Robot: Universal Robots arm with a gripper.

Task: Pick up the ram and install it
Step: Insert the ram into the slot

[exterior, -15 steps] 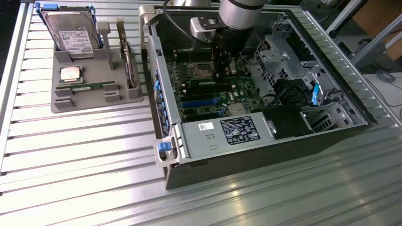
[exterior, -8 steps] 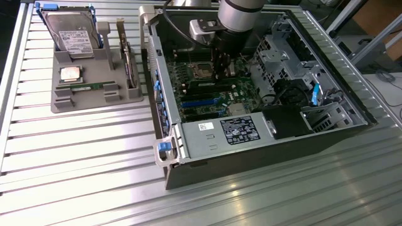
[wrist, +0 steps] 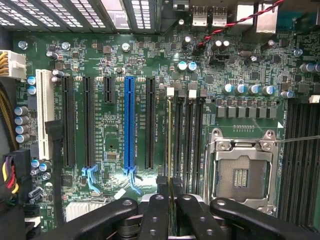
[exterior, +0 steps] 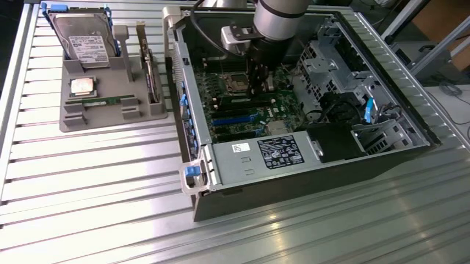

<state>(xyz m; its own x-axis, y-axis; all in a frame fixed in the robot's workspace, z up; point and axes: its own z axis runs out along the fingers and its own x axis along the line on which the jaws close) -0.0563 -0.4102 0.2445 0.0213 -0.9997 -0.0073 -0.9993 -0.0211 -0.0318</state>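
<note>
Over the motherboard (wrist: 115, 70), claw (wrist: 170, 210) pinching the ram (wrist: 170, 145) edge-on above its slot; slight misalignment could jam or bend it.

Robot test bench in a lab or workshop

An open computer case (exterior: 309, 137) lies on a ribbed aluminium table (exterior: 96, 181); beside the case, on the exterior view's left, a grey parts holder (exterior: 110, 104) carries a hard drive (exterior: 85, 38), and metal frame posts (exterior: 433, 44) rise beyond the case.
</note>
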